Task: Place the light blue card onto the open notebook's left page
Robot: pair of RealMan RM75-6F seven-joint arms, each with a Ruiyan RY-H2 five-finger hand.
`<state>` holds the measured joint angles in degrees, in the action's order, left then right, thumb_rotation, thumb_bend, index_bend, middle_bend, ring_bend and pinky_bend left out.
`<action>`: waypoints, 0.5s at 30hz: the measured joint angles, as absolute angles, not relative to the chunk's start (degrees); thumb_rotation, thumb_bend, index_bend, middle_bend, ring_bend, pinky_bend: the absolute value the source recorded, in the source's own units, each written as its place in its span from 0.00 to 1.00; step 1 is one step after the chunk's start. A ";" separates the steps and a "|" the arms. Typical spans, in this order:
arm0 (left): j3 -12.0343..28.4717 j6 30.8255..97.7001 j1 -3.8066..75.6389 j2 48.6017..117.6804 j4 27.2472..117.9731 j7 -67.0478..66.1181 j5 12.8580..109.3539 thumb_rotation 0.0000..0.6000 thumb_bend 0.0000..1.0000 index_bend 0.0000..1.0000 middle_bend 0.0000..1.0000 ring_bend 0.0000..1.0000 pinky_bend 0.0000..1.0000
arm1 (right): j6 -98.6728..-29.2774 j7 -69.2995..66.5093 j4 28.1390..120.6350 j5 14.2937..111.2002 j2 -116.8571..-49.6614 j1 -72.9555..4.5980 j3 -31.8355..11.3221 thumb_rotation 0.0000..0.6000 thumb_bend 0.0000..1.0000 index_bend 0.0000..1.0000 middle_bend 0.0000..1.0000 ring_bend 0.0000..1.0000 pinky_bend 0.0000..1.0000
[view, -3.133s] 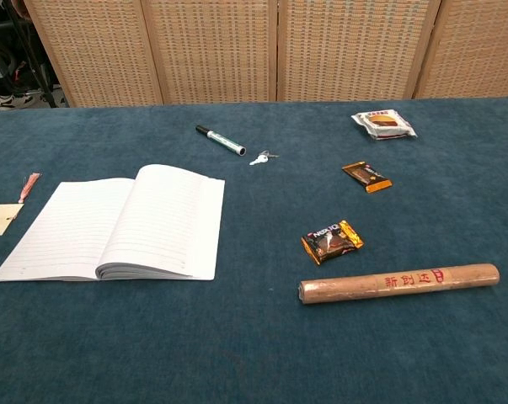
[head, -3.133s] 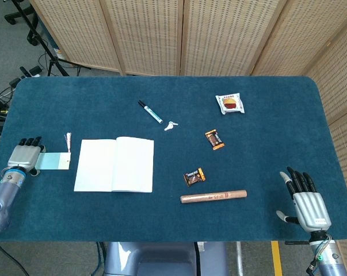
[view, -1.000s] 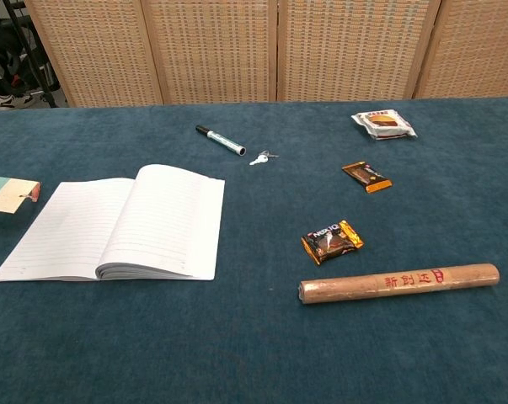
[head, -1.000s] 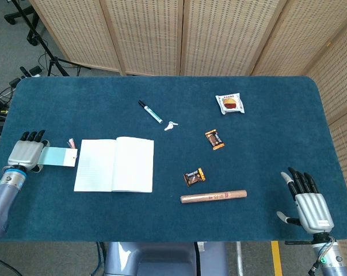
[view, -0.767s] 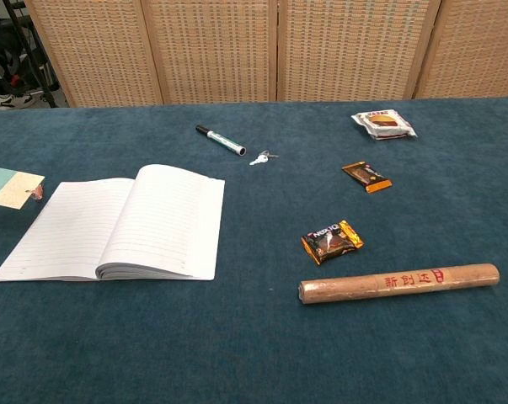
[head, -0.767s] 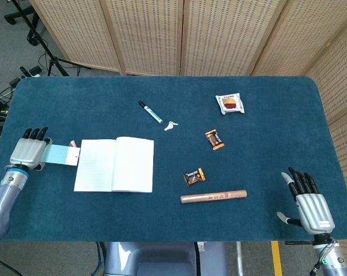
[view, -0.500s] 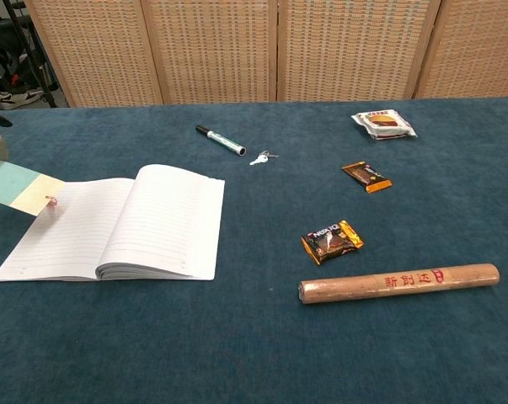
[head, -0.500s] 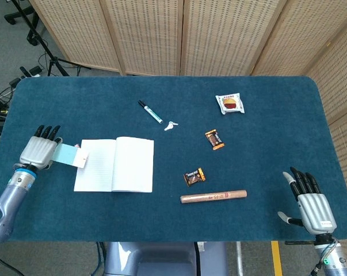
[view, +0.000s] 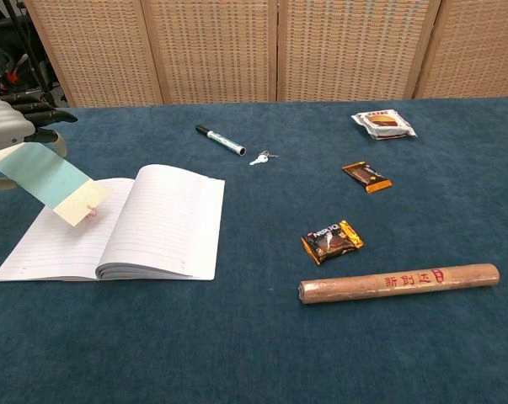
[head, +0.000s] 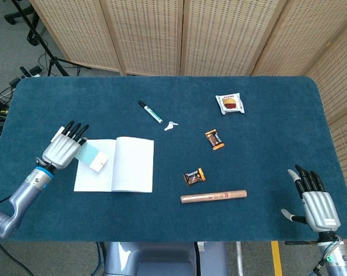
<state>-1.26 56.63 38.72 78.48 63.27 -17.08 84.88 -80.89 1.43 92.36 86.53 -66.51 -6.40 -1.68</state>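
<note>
While the left robot hand (head: 63, 150) grips the light blue card (head: 92, 156) by its near end, the card juts out ahead of the fingers and hangs over the left page (head: 94, 172) of the open notebook (head: 114, 165); in the chest view the card slopes downward from the hand, its pale far tip low over the page, though whether that tip touches the paper cannot be told; a small pinkish tag sits at that tip. Step in hand, by my judgement: the carry is all but complete and the card stands at the point of release; it is not yet lying flat on the page.

The right robot hand (head: 317, 206) hovers over the counter (head: 265, 132) far off to the other side, fingers apart and holding nothing; it has no part in this step.

Next move, as judged: lower the left robot hand a little further forward so that the whole card clears the page's outer edge, then let the fingers part and draw the hand back without dragging the card; the held end lies beside that edge, so an early release risks the card tipping off onto the counter.

Beyond the notebook from the left robot hand lie a marker pen (head: 150, 111) and a small key (head: 171, 125); neither obstructs the placement.
</note>
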 measured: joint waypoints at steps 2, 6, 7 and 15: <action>-2.21 58.13 39.02 79.20 60.91 -13.63 88.07 1.00 0.26 0.31 0.00 0.00 0.00 | -80.87 1.40 92.32 86.47 -66.53 -6.40 -1.71 1.00 0.16 0.00 0.00 0.00 0.00; -3.96 61.40 39.38 80.65 55.88 -8.07 92.85 1.00 0.26 0.31 0.00 0.00 0.00 | -80.71 1.56 92.22 86.25 -66.61 -6.44 -1.77 1.00 0.16 0.00 0.00 0.00 0.00; -4.46 62.34 39.43 81.10 54.35 -6.64 94.01 1.00 0.26 0.31 0.00 0.00 0.00 | -80.64 1.64 92.22 86.21 -66.64 -6.46 -1.77 1.00 0.16 0.00 0.00 0.00 0.00; -7.07 66.90 39.23 83.37 46.05 -0.05 98.51 1.00 0.26 0.31 0.00 0.00 0.00 | -80.37 2.94 92.28 85.75 -67.03 -6.55 -1.88 1.00 0.16 0.00 0.00 0.00 0.00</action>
<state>-7.07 66.90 39.23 83.37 46.05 -0.05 98.51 -80.37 2.94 92.28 85.75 -67.03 -6.55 -1.88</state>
